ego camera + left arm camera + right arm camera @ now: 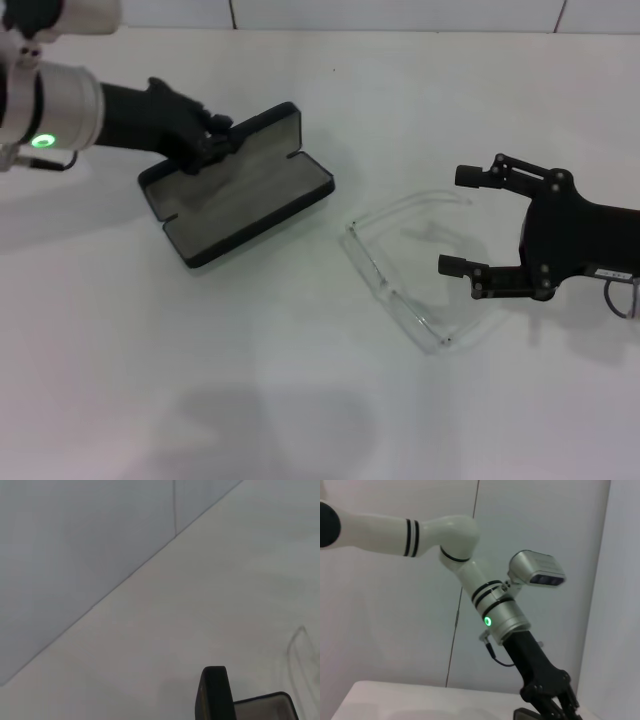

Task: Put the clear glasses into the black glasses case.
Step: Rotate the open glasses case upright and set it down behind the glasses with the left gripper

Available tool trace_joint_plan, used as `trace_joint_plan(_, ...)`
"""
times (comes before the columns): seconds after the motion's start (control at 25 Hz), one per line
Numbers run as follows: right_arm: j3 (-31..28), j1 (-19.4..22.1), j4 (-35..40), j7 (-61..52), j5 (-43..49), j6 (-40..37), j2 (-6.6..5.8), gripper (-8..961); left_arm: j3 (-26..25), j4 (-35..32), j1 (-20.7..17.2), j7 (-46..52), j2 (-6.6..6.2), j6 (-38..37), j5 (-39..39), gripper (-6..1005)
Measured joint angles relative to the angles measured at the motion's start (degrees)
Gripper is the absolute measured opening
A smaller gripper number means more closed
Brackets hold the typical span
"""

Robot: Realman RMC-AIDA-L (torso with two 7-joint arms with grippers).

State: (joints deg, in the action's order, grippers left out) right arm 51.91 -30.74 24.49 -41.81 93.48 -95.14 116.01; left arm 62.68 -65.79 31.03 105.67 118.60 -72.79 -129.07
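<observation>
Head view: left tool (212,140) clenched on the open black glasses case (240,190); right tool (462,220) spread wide beside the clear glasses (385,280).

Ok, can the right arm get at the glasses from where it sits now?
Probably yes. The right gripper is open, its jaws pointing at the glasses lying flat on the table, with nothing between them. The left gripper is away at the open case.
</observation>
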Motion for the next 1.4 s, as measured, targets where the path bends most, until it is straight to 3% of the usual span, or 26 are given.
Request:
trace_joint_plan(0.32,-0.1,1.0,-1.3,2.1,-1.5,-0.4,-0.01,863,5.7,0.0,4.0,-1.3,0.51,1.3,-2.2,200)
trace_joint_plan(0.68,-0.2,1.2,-4.7,5.6,-2.5,-0.7,0.07,861,15.4,1.4,5.5,-5.0,0.93,10.0,-2.1,200)
trace_joint_plan(1.16,-0.2,1.5,-5.3,6.8,-3.1,-1.2,0.09,857,20.9,2.2,6.3,-5.4,1.00,9.1,-1.3,201)
trace_joint_plan(1.4,-0.2,1.5,-5.3,6.8,-3.1,-1.2,0.09,856,20.7,1.8,6.4,-4.8,1.01,6.4,-1.5,202)
